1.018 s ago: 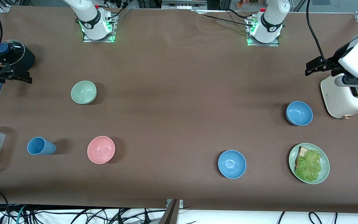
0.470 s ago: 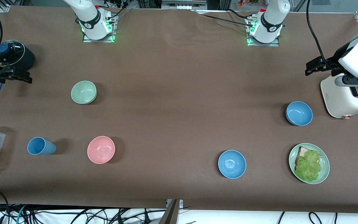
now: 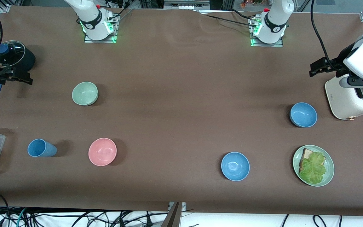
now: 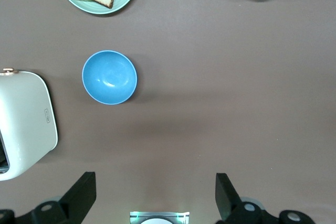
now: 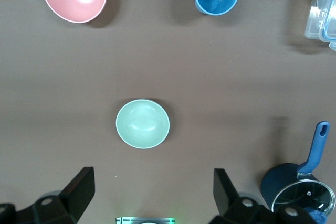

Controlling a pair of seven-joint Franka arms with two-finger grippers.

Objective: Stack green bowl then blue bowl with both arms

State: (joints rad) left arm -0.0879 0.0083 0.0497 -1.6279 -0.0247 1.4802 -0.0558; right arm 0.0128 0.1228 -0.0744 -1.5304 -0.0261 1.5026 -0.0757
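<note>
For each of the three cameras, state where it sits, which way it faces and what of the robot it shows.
Front view: high across the table, facing both arm bases; shows the green bowl.
Left wrist view: on the left arm, looking straight down past its open fingers at a blue bowl and toaster.
Right wrist view: on the right arm, looking down past its open fingers at the green bowl.
Shared: both wrist scenes appear in the front view.
</note>
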